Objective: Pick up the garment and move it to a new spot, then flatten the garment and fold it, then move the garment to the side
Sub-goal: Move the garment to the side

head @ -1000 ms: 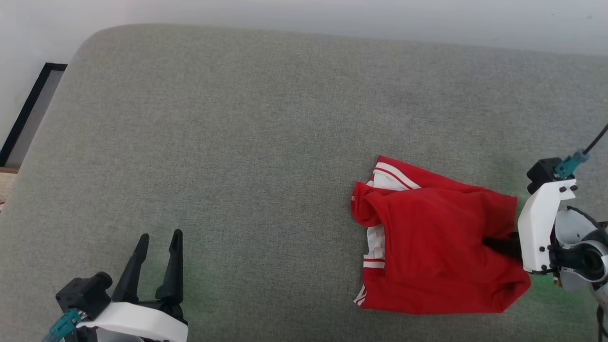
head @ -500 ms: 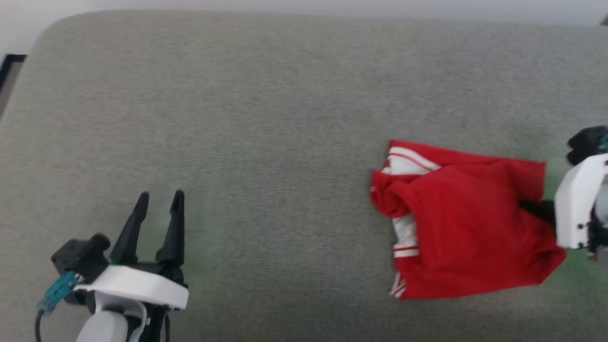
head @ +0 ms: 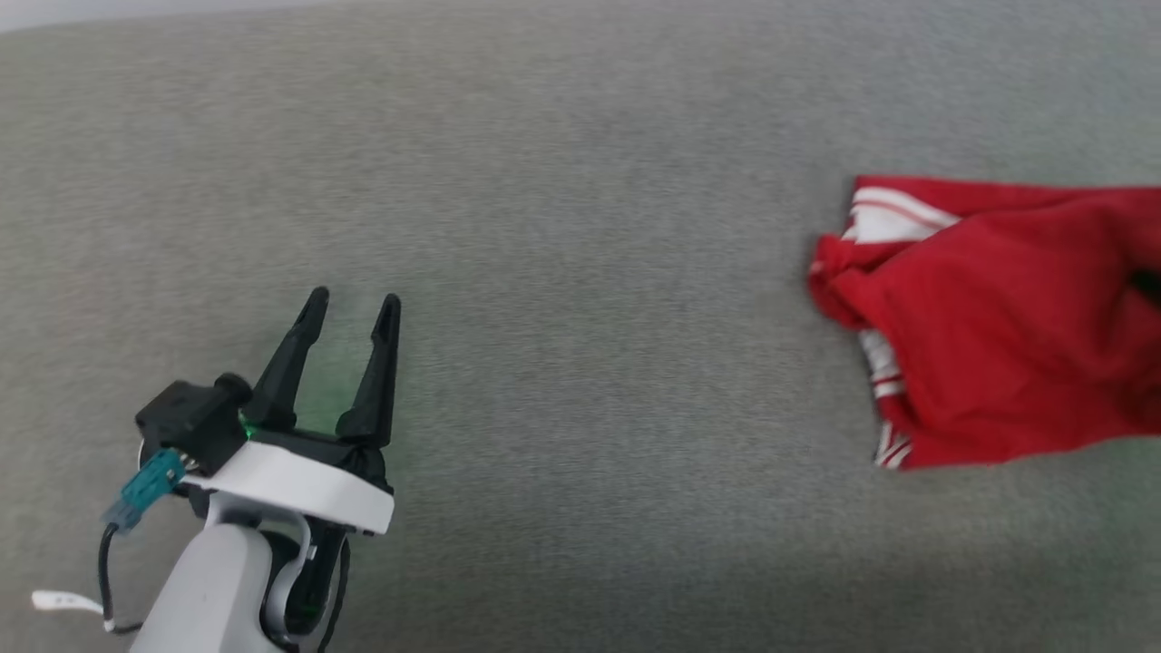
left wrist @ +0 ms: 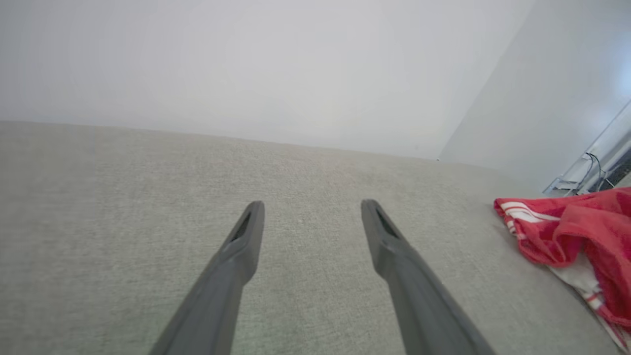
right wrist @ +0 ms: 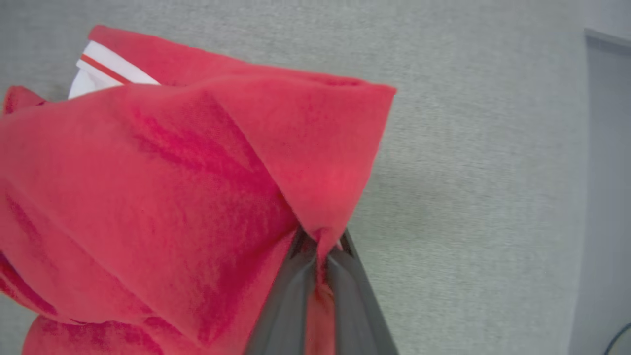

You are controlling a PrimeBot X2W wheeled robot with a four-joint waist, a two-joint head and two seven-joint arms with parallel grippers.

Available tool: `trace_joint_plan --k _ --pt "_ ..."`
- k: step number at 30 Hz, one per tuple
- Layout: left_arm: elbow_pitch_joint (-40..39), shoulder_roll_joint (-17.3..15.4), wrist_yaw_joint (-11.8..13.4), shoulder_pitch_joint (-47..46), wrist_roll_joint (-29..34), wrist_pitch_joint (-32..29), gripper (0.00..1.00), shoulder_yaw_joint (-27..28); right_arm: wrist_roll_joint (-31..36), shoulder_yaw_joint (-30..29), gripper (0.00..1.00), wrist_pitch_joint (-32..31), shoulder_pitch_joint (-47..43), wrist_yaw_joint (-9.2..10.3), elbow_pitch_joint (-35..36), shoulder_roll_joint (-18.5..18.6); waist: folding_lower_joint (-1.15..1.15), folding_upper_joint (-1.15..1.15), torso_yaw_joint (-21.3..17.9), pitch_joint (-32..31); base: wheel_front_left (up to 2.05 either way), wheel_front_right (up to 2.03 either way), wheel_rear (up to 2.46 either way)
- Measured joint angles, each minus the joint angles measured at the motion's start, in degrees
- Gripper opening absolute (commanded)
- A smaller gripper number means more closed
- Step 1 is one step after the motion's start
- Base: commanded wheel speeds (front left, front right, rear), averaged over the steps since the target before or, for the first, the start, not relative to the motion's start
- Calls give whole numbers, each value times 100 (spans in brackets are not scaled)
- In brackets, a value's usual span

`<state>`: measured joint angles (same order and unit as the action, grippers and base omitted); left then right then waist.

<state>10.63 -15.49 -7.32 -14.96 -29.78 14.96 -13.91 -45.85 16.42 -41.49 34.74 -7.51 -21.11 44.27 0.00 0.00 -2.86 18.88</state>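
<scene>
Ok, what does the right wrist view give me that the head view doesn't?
Right wrist view: a close look at the right gripper shut on a pinched fold of the garment. Head view: the left gripper, open and empty over the grey cushion, apart from the garment. Both: the garment with its white, red-striped sleeve end, and the grey cushion around it.

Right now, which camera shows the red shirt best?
The right wrist view: the red shirt is close, pinched in the shut right gripper. The head view cuts it off at the right edge; the left wrist view catches its striped corner.
</scene>
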Motion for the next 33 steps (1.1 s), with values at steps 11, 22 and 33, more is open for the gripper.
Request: trace_joint_plan --k 11,22,33 --pt "-54 -177 0 -411 77 0 100 -319 598 448 0 947 696 0 -263 644 0 0 -561 314 0 0 0" --pt "-138 -280 0 -953 92 0 100 -772 1472 662 0 2116 1474 0 -1478 858 0 0 -800 779 0 0 0" --pt "-53 -350 0 -1206 -52 0 100 -1014 2147 537 43 3010 1907 0 -2975 390 0 0 -609 994 0 0 0"
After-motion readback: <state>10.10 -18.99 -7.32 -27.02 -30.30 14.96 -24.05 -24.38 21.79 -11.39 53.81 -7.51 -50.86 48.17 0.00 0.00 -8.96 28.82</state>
